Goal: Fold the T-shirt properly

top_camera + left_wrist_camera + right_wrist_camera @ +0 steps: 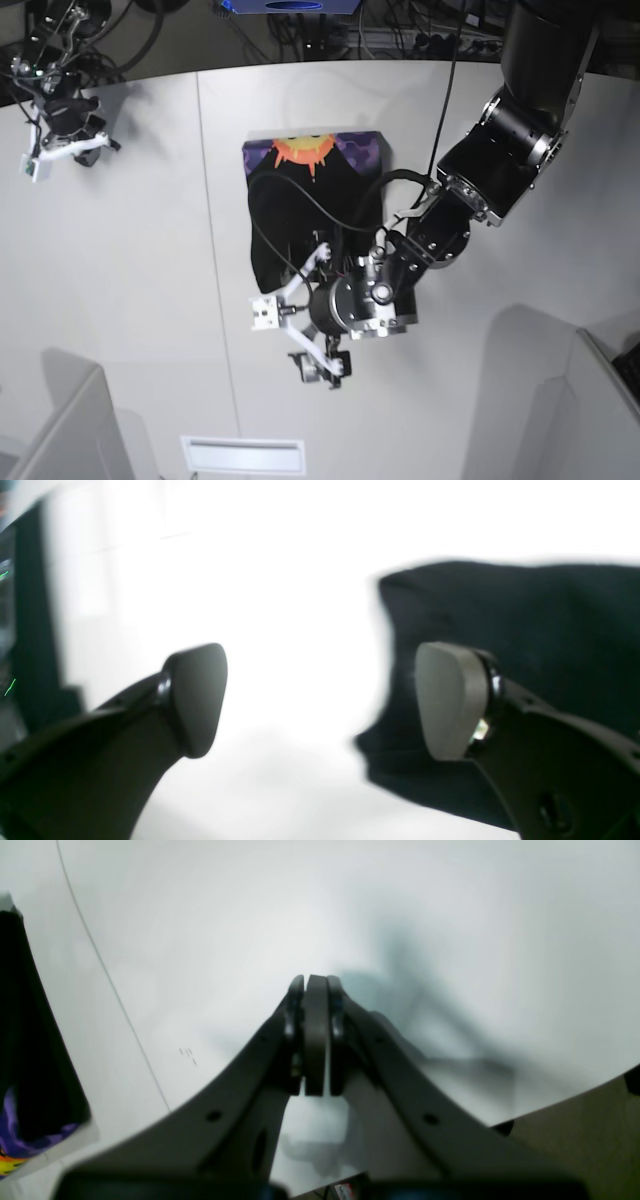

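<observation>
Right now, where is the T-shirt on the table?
In the base view the T-shirt lies folded near the middle of the white table, partly under the left gripper, far from the right gripper.

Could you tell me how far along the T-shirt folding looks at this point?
Mostly done: the T-shirt lies in a compact bundle, sun print showing on top. The left pincer is open beside the cloth, holding nothing; the right pincer is shut, off aside. Possibly a final tidy remains.

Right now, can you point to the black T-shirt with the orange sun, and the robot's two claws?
T-shirt (312, 150), base view, orange sun print.
Left gripper (320, 700), left wrist view, gap between open fingers.
Right gripper (315, 1035), right wrist view, shut fingertips.
</observation>
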### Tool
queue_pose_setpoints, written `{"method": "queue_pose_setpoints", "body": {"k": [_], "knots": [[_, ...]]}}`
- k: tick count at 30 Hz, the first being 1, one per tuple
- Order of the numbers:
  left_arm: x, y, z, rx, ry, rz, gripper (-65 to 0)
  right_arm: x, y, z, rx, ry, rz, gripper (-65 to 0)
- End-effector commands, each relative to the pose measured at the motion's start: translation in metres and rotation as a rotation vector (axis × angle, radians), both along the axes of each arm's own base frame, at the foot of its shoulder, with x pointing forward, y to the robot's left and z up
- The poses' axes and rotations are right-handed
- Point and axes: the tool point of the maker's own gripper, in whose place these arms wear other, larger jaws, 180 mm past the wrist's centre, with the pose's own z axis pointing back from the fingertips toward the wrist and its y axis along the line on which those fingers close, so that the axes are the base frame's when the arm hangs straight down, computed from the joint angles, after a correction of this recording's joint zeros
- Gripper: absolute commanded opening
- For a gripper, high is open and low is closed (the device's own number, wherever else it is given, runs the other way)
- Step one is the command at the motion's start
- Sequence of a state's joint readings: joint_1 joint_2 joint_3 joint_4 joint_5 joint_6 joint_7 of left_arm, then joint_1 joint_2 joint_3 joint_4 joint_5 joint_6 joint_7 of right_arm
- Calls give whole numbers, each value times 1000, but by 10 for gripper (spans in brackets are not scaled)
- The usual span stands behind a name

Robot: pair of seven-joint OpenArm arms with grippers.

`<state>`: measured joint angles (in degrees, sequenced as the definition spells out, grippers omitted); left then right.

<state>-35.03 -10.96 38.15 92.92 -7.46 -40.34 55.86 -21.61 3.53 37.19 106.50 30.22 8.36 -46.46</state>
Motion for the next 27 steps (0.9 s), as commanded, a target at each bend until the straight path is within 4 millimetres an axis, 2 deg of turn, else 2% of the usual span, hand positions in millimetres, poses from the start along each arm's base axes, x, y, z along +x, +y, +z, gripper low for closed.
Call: {"method": "queue_pose_setpoints", "body": {"k": [1, 2, 3, 5, 7, 9, 11, 13, 17, 21, 24, 27], "knots": [[5, 0, 27, -71, -57, 20, -87, 7, -5, 11, -25, -40, 7, -650], [6, 11, 36, -104, -79, 52, -89, 7, -5, 11, -28, -39, 7, -650], [8, 30, 44, -119, -106, 97, -99, 7, -6, 12, -32, -41, 11, -650], [4, 57, 53, -141, -149, 159, -168, 7, -7, 14, -39, -43, 13, -650], [-3, 93, 58, -131, -198, 245, -293, 10, -11, 20, -61, -53, 21, -650], [-9, 132, 54, -133, -208, 363, -467, 13, -13, 26, -94, -72, 48, -650], [-14, 171, 46, -151, -195, 478, -638, 16, -5, 32, -136, -98, 143, -650], [-24, 202, 37, -194, -190, 563, -650, 16, 8, 36, -168, -125, 242, -650], [-54, 245, 20, -279, -202, 648, -650, 6, 28, 38, -217, -160, 351, -650], [-99, 260, -9, -299, -146, 631, -650, -11, 35, 26, -320, -115, 430, -650], [-138, 260, -32, -317, -78, 608, -650, -31, 46, 12, -370, -65, 498, -650], [-176, 263, -49, -337, -16, 619, -650, -46, 59, 8, -363, -74, 527, -650]]}}
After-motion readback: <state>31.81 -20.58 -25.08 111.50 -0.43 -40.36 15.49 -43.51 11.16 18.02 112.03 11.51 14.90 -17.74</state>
